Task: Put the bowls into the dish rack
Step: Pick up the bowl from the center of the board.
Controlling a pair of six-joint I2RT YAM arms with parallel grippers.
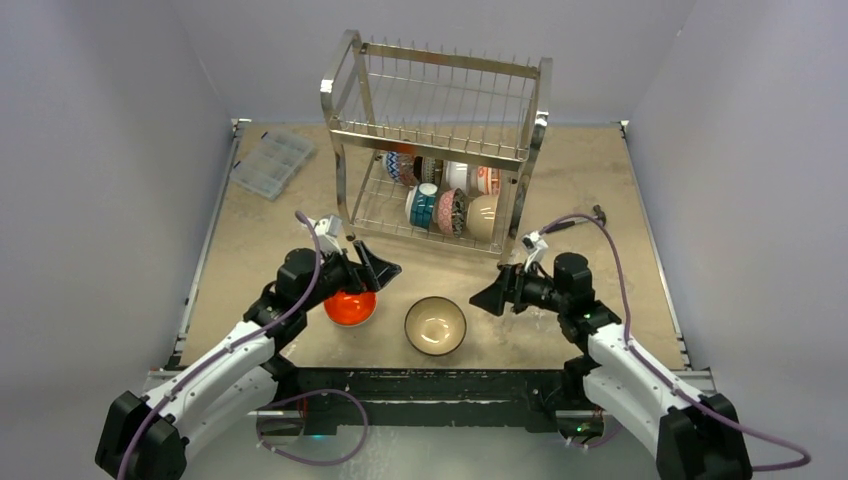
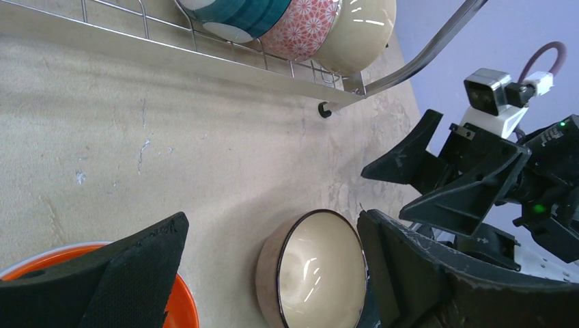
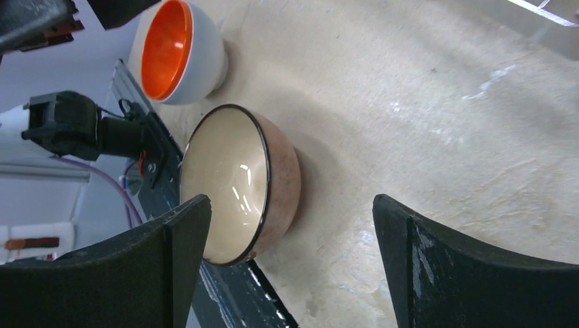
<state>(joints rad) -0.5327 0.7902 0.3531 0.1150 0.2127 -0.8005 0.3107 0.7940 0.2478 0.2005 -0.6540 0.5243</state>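
Observation:
The dish rack [image 1: 430, 140] stands at the back middle, with several bowls [image 1: 445, 205] on edge in its lower tier; its upper tier holds nothing. In the left wrist view a teal bowl [image 2: 246, 14], a pink patterned one [image 2: 304, 27] and a cream one [image 2: 358, 31] lean in the rack [image 2: 205, 61]. An orange-red bowl [image 1: 350, 307] sits upright on the table under my left gripper [image 1: 368, 270], which is open and holds nothing. A brown dark-rimmed bowl [image 1: 435, 325] with a cream inside stands near the front edge. My right gripper [image 1: 495, 297] is open just right of it, empty. Both wrist views show the brown bowl [image 2: 317, 273] [image 3: 232, 181] beyond the spread fingers.
A clear plastic compartment box [image 1: 272, 162] lies at the back left. The rack's front leg [image 2: 326, 109] stands on the table between the arms and the rack. Grey walls close in three sides. The black front rail [image 3: 225, 287] runs just past the brown bowl.

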